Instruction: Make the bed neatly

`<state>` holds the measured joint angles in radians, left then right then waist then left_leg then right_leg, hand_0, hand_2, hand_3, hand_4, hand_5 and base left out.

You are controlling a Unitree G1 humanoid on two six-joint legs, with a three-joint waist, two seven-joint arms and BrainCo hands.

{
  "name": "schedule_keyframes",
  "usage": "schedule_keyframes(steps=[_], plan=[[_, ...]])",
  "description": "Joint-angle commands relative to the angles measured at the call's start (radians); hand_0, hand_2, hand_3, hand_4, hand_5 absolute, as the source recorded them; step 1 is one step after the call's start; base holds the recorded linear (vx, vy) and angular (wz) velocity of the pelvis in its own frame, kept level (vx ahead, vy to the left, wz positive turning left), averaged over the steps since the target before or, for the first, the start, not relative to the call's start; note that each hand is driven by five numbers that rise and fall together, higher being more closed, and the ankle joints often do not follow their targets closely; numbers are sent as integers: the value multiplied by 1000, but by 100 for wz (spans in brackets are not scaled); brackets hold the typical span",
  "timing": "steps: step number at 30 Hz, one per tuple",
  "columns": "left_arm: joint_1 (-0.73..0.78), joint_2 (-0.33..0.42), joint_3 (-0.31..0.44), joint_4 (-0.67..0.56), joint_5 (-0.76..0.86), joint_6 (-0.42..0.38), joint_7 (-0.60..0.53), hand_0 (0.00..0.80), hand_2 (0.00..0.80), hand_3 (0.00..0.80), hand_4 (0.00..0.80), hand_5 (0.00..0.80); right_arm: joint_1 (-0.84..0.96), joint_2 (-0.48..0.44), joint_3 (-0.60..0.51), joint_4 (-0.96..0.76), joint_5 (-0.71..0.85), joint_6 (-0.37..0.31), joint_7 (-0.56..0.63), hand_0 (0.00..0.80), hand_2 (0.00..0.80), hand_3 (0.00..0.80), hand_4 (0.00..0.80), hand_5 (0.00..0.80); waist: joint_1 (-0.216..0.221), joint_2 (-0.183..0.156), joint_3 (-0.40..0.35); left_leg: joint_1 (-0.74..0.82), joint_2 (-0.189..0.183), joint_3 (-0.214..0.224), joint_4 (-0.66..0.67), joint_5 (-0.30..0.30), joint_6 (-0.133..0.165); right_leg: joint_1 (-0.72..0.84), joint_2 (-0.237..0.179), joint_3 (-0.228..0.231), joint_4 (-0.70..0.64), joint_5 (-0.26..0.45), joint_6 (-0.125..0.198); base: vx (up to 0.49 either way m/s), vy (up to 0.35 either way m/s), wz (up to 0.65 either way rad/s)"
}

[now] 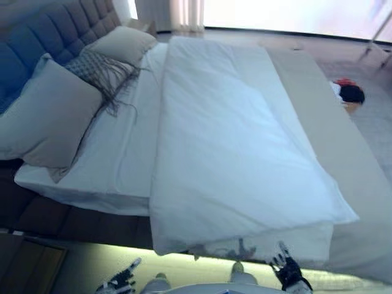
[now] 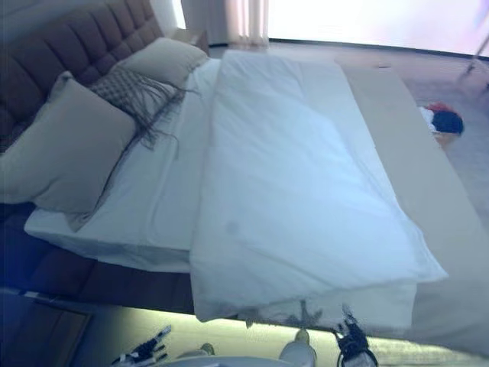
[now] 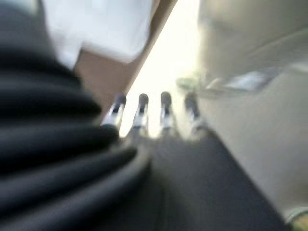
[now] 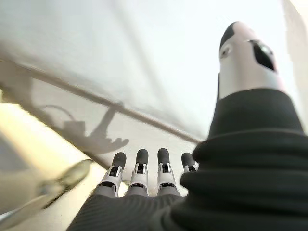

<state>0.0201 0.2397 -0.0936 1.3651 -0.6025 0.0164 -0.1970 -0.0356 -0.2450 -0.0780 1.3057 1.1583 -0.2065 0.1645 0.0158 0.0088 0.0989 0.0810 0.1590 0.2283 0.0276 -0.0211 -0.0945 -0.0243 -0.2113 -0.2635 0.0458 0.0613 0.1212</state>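
Note:
A white duvet [image 1: 226, 141] lies folded lengthwise over the right half of the bed, its near edge hanging over the bedside. The white sheet [image 1: 128, 147] is bare on the left half. Two beige pillows [image 1: 46, 116] [image 1: 122, 44] and a fringed grey cushion [image 1: 95, 67] lie by the tufted headboard [image 1: 55, 27]. My left hand [image 1: 119, 282] is low at the bedside, open, holding nothing; it also shows in the left wrist view [image 3: 144, 113]. My right hand [image 1: 285, 264] is open just below the duvet's hanging edge, holding nothing; the right wrist view shows its straight fingers [image 4: 139, 171].
A beige bedspread [image 1: 331, 122] lies along the far right side of the bed. A dark nightstand [image 1: 27, 263] stands at the lower left. A basket with red and dark items [image 1: 348, 93] sits on the floor beyond the bed. A lit strip runs under the bed's near edge.

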Motion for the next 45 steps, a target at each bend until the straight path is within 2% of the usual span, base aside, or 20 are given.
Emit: schedule_keyframes(steps=[1,7,9,11,12,13,14,15,16,18,21,22,23,25,26,28,32,37,42,45], plan=[[-42,35,44,52,20,-16,-1,0,0,0,0,0,-57,-4,-74,19,73,-62,-21,0,0,0,0,0,-4,-29,4,11,-55,15,76,-75,52,25,-71,4,24,23,44,165,-89,0],[-33,44,41,48,34,-28,-25,0,0,0,0,0,-45,-18,-101,42,73,-71,-47,0,0,0,0,0,-20,-5,-7,71,-48,6,29,-74,37,51,-63,-6,26,9,51,103,-63,-3],[-31,49,44,47,45,-30,-25,0,0,0,0,0,-40,-20,-106,51,73,-60,-33,0,0,0,0,0,-22,2,-8,90,-45,24,13,-71,33,56,-70,-31,31,13,56,76,-73,-3],[-20,53,56,45,57,-35,-17,0,0,0,0,0,-40,-19,-105,55,68,-36,-25,0,0,0,0,0,-21,8,-6,110,-39,72,6,-69,28,56,-86,-87,46,18,62,104,-88,-8],[-15,54,61,44,61,-36,-16,0,0,0,0,0,-42,-19,-104,55,60,-25,-23,0,0,0,0,0,-19,12,-5,124,-34,84,17,-85,22,66,-87,-101,51,5,70,80,-98,-23],[-10,55,65,40,60,-40,-18,0,0,0,0,0,-44,-22,-104,54,47,-15,-21,0,0,0,0,0,-19,10,2,108,-27,107,68,-82,21,66,-82,-117,52,6,56,84,-84,-38],[-8,53,61,36,55,-46,-24,0,0,0,0,0,-41,-28,-104,51,45,-14,-14,0,0,0,0,0,-19,10,8,69,-14,89,136,-73,11,70,-66,-99,45,-7,45,12,-44,-39],[-10,50,51,26,48,-50,-31,0,0,0,0,0,-41,-38,-97,39,47,-18,-15,0,0,0,0,0,-11,12,22,8,8,41,181,-39,-15,83,-55,-78,37,-20,34,-1,43,-24],[-18,45,43,16,40,-51,-36,0,0,0,0,0,-50,-49,-91,29,56,-21,-16,0,0,0,0,0,-12,16,31,-21,25,23,174,-27,-26,85,-52,-68,29,-26,33,-72,149,-10],[-40,39,21,9,42,-37,-41,0,0,0,0,0,-78,-71,-89,10,92,-20,-13,0,0,0,0,0,-22,24,41,-24,37,28,90,-11,-29,72,-65,-72,-4,-7,49,-40,192,-16],[-58,39,2,-4,38,-35,-46,0,0,0,0,0,-89,-79,-93,-8,97,-21,5,0,0,0,0,0,-25,28,45,-5,16,63,33,-13,-26,53,-102,-101,-42,52,74,12,160,-18],[-62,42,-3,-9,30,-38,-44,0,0,0,0,0,-90,-79,-100,-9,89,-21,0,0,0,0,0,0,-22,30,50,9,9,76,13,-18,-24,37,-126,-113,-29,73,82,6,97,-33],[-66,50,-4,-19,17,-41,-43,0,0,0,0,0,-89,-80,-108,-6,91,-16,5,0,0,0,0,0,-22,32,54,15,3,80,9,-23,-15,17,-151,-106,4,78,87,-5,55,-41],[-77,61,-2,-28,6,-46,-43,0,0,0,0,0,-85,-84,-124,5,91,-12,18,0,0,0,0,0,-25,32,56,-1,7,71,33,-29,-5,5,-167,-68,47,58,81,-24,-19,-25],[-87,67,-8,-27,5,-53,-48,0,0,0,0,0,-80,-88,-130,13,90,-11,22,0,0,0,0,0,-28,29,54,-20,13,57,59,-33,-6,17,-160,-54,30,52,79,-7,-76,-8],[-85,70,-7,-32,-16,-60,-52,0,0,0,0,0,-79,-90,-125,18,83,-10,15,0,0,0,0,0,-25,27,51,-29,26,61,77,-30,-15,38,-149,-73,15,44,80,42,-99,6],[-78,72,-2,-44,-15,-52,-58,0,0,0,0,0,-78,-100,-128,9,114,20,34,0,0,0,0,0,-22,26,45,-12,52,50,51,-5,-32,62,-124,-72,13,15,76,77,-104,13],[-74,73,0,-41,-10,-59,-84,0,0,0,0,0,-91,-142,-154,20,91,77,16,0,0,0,0,0,-19,29,46,-14,66,35,41,8,-45,47,-120,-77,50,-9,81,67,-80,11],[-118,85,-21,-69,-94,-62,-105,0,0,0,0,0,-162,-215,-146,27,48,151,-19,0,0,0,0,0,-15,39,112,-128,77,2,122,-1,-53,-53,-139,-50,118,-22,81,-138,-117,5],[-184,98,-28,-99,-248,-55,-133,0,0,0,0,0,-245,-264,-113,33,75,169,-22,0,0,0,0,0,-13,49,191,-264,86,-28,218,-5,-58,-179,-154,-19,202,-28,70,-354,-138,9]])
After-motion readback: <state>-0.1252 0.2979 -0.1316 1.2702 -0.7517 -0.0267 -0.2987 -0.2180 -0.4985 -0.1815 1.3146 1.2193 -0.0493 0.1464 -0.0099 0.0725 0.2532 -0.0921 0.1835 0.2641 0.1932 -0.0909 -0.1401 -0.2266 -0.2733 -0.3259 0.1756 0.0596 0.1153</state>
